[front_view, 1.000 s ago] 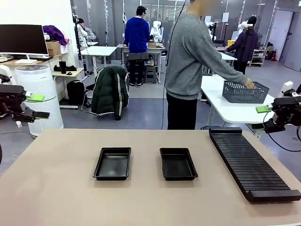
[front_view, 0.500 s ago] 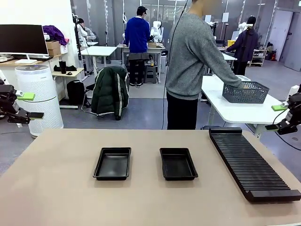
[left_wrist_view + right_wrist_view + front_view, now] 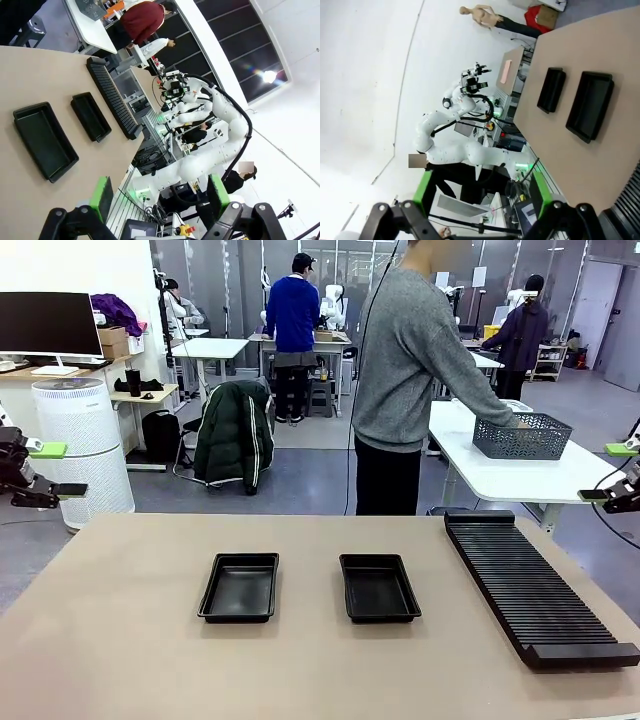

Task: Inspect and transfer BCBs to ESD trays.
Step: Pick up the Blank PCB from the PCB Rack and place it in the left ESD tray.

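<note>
Two empty black ESD trays lie side by side in the middle of the table, the left tray (image 3: 240, 587) and the right tray (image 3: 378, 587). No BCBs are in view. My left gripper (image 3: 45, 470) hovers open off the table's far left corner, nothing between its green pads. Off the far right, my right gripper (image 3: 612, 472) is open and empty too. In the left wrist view the open left gripper (image 3: 161, 197) looks down on both trays (image 3: 45, 140) (image 3: 91, 116). The right wrist view has the open right gripper (image 3: 482, 195) with the trays (image 3: 592, 105) (image 3: 551, 89) far off.
A long black ribbed rack (image 3: 530, 585) lies along the table's right side. Beyond the far edge a person in a grey sweater reaches a hand into a grey mesh basket (image 3: 520, 435) on a white side table (image 3: 490, 475). The tan table (image 3: 120, 640) is bare around the trays.
Both grippers have drawn outward toward the picture's edges, staying open. The person's hand has shifted slightly left at the basket.
</note>
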Motion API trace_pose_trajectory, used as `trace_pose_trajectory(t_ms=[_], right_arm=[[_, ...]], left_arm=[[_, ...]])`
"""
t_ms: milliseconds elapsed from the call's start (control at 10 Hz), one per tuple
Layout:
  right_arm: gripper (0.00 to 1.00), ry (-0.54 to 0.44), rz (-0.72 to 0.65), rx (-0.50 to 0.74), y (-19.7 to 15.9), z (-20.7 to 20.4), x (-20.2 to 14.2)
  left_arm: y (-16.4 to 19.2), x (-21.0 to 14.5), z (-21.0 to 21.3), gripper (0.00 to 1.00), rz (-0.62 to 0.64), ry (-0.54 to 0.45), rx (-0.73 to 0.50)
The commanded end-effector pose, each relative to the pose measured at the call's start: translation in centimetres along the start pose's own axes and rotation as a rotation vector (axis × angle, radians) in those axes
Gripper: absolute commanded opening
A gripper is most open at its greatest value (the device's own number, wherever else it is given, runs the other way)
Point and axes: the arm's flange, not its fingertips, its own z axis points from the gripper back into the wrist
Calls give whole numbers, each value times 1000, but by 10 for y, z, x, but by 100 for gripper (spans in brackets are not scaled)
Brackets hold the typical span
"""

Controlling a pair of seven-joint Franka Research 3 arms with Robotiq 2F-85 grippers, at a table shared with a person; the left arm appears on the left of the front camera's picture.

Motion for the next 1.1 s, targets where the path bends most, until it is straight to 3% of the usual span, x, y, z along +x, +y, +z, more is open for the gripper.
trace_pose_trajectory(t_ms=[0,100,1000], right_arm=[[100,-19,38,54,-4,1,2],[100,0,0,0,0,0,0],[100,0,0,0,0,0,0]], left_arm=[[-1,0,2,100,-45,-7,-31],[0,0,0,100,0,0,0],[0,0,0,100,0,0,0]])
